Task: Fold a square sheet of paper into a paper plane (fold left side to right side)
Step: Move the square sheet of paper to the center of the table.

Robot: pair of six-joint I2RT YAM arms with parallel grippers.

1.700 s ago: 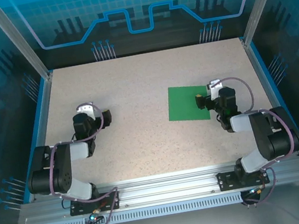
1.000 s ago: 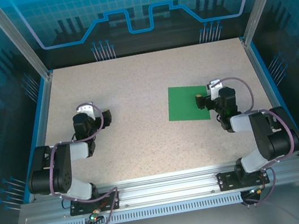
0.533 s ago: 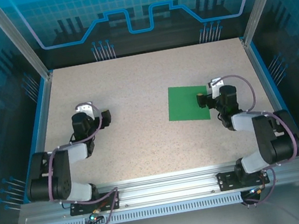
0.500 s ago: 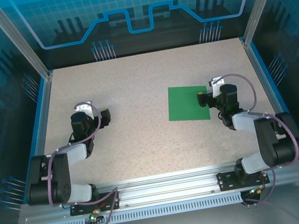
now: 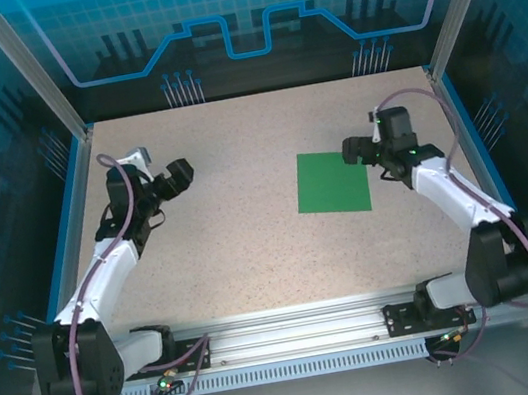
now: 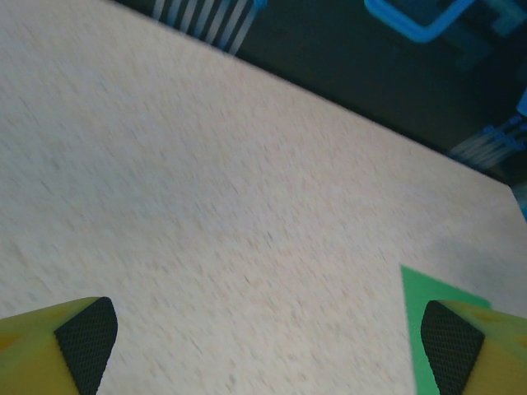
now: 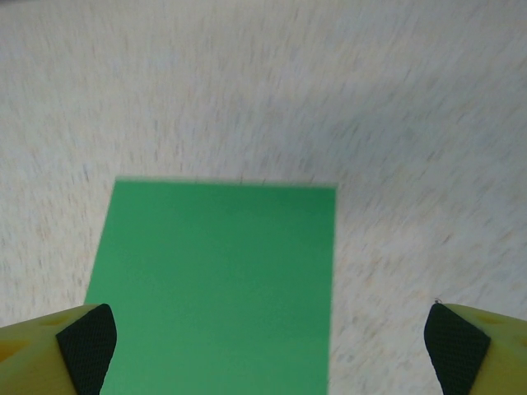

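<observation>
Both arms have extended since the earlier frames: the left gripper (image 5: pixel 177 176) has shifted toward the far side of the table (image 5: pixel 253 250). The right gripper (image 5: pixel 352 150) has shifted from the sheet's right edge to its far right corner. The square sheet of paper (image 5: pixel 333 183) has not moved.

Sheet position: flat and unfolded on the right half of the table, well apart from the left gripper. Seen from the top, it is turned slightly clockwise, so its near edge slopes down toward the right. All sides look about equal, and no long axis or pointed end is evident.

Left gripper (image 6: pixel 269 350): fingers (image 6: pixel 86 341) spread wide, holding nothing. One corner of the sheet (image 6: pixel 424 329) lies beside the right-hand fingertip in that view.

Right gripper (image 7: pixel 270 346): fingers (image 7: pixel 454 341) spread wide, holding nothing. The sheet (image 7: pixel 218 280) lies between them and toward the left-hand finger, with one straight edge facing away from the camera. The gripper appears to hang above the paper, but motion blur prevents confirmation.
</observation>
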